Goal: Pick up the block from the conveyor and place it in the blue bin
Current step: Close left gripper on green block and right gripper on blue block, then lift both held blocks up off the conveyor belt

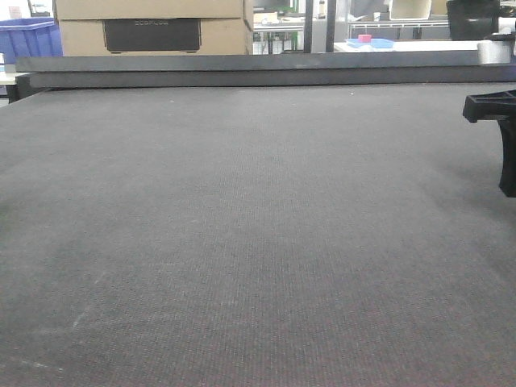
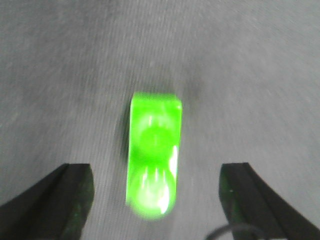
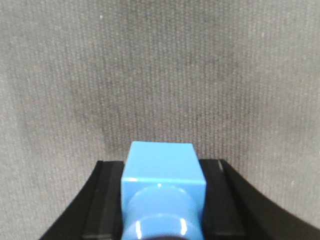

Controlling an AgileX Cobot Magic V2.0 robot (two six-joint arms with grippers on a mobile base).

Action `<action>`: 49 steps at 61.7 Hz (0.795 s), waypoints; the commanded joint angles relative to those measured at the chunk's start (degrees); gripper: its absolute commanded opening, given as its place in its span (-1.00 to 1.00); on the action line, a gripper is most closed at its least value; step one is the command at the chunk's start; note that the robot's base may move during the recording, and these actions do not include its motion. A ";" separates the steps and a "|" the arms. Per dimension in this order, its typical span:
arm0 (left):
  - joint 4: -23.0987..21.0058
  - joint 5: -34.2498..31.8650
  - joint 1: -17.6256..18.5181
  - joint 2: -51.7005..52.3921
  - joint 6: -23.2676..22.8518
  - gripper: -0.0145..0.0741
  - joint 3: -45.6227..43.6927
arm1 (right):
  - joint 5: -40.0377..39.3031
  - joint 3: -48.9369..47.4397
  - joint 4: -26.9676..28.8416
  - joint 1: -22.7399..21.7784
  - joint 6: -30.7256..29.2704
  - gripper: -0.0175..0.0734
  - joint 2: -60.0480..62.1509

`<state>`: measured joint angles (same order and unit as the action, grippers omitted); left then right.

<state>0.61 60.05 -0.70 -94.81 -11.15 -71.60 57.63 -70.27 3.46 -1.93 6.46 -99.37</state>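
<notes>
Green block (image 2: 154, 155) lies on the conveyor (image 1: 242, 226) between my left gripper (image 2: 155, 170) fingers (image 2: 55, 200), spread wide, not touching it. Right gripper (image 3: 161, 172) fingers pinch a blue block (image 3: 162, 165) from both sides, conveyor beyond. Lifted or resting, cannot tell.

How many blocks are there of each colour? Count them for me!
green block: 1
blue block: 1
Total: 2 blocks
A small pink thing far in the back is too tiny to name, so it is not counted.
</notes>
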 commanded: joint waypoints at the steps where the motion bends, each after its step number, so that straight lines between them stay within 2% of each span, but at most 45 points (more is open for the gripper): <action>1: 0.20 -1.68 -0.23 -2.71 0.34 0.29 0.46 | -0.57 -0.53 -0.21 -0.31 -0.02 -0.97 0.10; 15: 3.25 -2.45 -0.23 -7.07 0.42 0.11 0.51 | -0.57 -0.53 -0.21 -0.31 -0.02 -0.97 0.10; 24: 3.23 -2.34 -0.23 -7.07 1.01 -0.34 0.51 | -0.59 -0.53 -0.10 -0.31 -0.02 -0.97 0.22; 34: 3.15 -2.74 -0.23 -5.82 5.71 -0.93 -0.33 | 0.17 -0.53 -0.10 -0.31 -0.02 -0.97 3.16; 49: -0.01 -3.95 -0.23 1.72 15.01 -0.92 0.50 | -4.03 0.44 -0.10 -0.31 -2.99 -0.97 14.53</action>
<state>2.51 57.24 -0.70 -96.91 0.00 -71.53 56.10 -70.27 3.61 -1.93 4.98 -89.19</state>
